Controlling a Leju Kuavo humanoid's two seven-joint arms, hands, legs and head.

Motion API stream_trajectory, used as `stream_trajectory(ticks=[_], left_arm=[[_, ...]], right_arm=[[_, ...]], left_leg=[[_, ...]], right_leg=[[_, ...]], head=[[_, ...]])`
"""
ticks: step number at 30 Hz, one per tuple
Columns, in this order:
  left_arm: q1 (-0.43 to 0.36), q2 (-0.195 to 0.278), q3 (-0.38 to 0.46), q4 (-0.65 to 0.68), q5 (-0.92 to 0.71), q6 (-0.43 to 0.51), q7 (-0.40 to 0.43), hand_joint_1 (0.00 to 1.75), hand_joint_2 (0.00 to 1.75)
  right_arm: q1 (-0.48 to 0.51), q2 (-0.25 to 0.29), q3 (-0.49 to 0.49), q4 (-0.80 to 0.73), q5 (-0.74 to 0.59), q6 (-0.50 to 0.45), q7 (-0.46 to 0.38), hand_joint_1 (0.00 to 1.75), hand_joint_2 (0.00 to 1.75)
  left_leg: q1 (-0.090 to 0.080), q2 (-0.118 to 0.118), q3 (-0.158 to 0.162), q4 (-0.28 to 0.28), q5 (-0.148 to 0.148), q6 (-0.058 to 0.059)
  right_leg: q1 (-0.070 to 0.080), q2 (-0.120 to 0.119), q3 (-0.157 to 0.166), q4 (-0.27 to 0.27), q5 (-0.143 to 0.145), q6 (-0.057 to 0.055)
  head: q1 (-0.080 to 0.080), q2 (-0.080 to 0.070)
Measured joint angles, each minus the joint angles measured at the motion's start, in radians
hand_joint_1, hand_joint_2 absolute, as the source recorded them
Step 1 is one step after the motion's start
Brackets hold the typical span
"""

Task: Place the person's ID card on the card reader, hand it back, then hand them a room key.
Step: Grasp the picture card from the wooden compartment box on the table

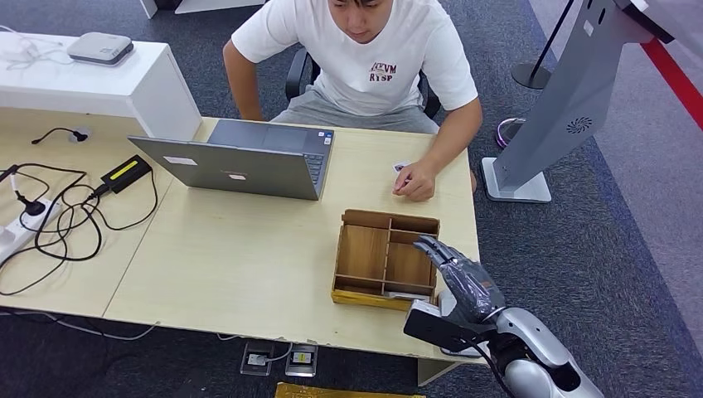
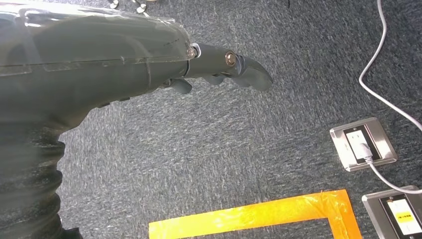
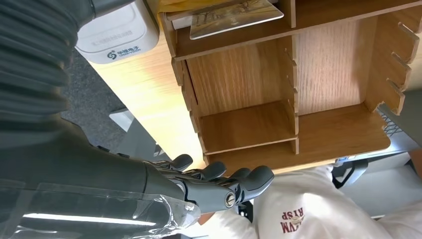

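ID card lies small on the table beside the person's hand; right hand, fingers loosely extended and holding nothing, hovers over the wooden tray. Opening step, judged: reaching forward to take the card comes next
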Motion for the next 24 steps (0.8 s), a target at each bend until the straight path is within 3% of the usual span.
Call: stream_trajectory(ticks=[24], left_arm=[[0.0,0.0,0.0,0.0,-0.012,0.004,0.0,0.0,1.75]], right_arm=[[-0.001,0.009,0.0,0.054,0.006,-0.032,0.005,0.0,1.75]], left_leg=[[0.0,0.0,0.0,0.0,0.0,0.0]], right_leg=[[0.0,0.0,0.0,0.0,0.0,0.0]], head=[[0.0,0.0]])
